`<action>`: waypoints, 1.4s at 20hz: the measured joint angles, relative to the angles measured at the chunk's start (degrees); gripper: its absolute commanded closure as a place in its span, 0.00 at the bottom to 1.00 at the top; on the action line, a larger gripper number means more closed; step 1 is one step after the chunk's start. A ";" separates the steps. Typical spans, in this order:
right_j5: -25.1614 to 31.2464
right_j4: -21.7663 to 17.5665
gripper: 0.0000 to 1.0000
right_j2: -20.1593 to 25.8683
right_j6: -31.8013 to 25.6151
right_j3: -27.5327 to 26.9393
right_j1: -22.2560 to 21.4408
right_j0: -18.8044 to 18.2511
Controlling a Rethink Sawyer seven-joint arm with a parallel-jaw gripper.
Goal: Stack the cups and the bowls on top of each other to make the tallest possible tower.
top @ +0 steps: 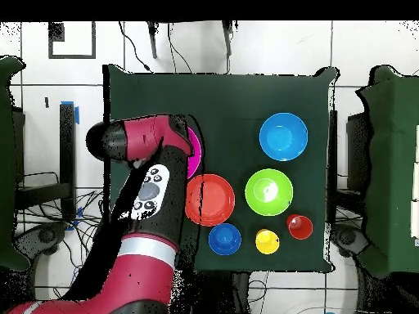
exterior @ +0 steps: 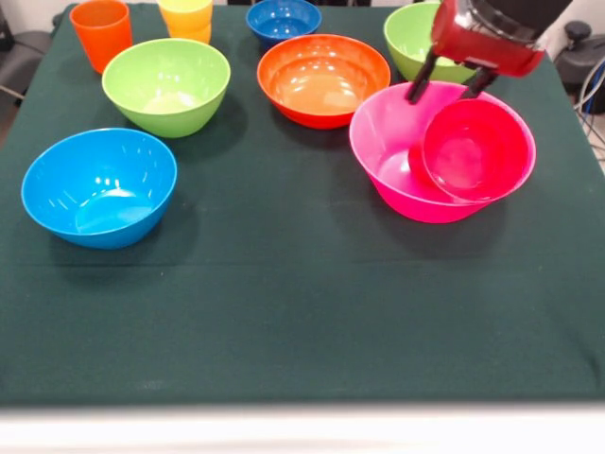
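Your gripper [exterior: 452,92] hangs at the upper right of the front view, its two dark fingers [exterior: 421,79] spread apart and empty, their tips just above the far rim of the big pink bowl [exterior: 383,142]. You can see the small crimson bowl [exterior: 475,151] sitting tilted inside that pink bowl, leaning against its right wall with its opening turned toward the camera. The cup that looks red from overhead is the orange cup of the front view.

Reading the front view from the left: the orange cup [exterior: 100,31] stands upright at the far left corner of the dark green tablecloth [exterior: 284,312]. Nearer the camera, the light blue bowl [exterior: 99,186] sits by itself. You then meet a lime green bowl [exterior: 166,86], and behind it the yellow cup [exterior: 186,18] at the top edge. The small dark blue bowl [exterior: 283,20] comes next at the far side, with the orange bowl [exterior: 323,79] in front of it, close beside the pink bowl. A second lime green bowl [exterior: 412,38] sits behind the pink one, partly hidden by the gripper.

From overhead, the arm [top: 139,204] covers most of the pink bowl [top: 195,151], leaving you only a sliver.
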 measured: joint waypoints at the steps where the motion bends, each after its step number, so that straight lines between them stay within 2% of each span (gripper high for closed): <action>1: -0.72 0.09 0.00 0.70 0.00 0.75 -0.91 -0.21; 5: -2.03 1.42 0.00 4.30 0.00 3.73 -5.89 -0.96; 7: -1.01 3.82 0.00 6.74 0.00 3.78 -9.19 -0.90; 14: -0.27 6.64 0.00 8.64 0.00 2.80 -13.77 0.87; 28: -0.88 6.82 0.00 8.89 0.00 2.69 -15.56 2.30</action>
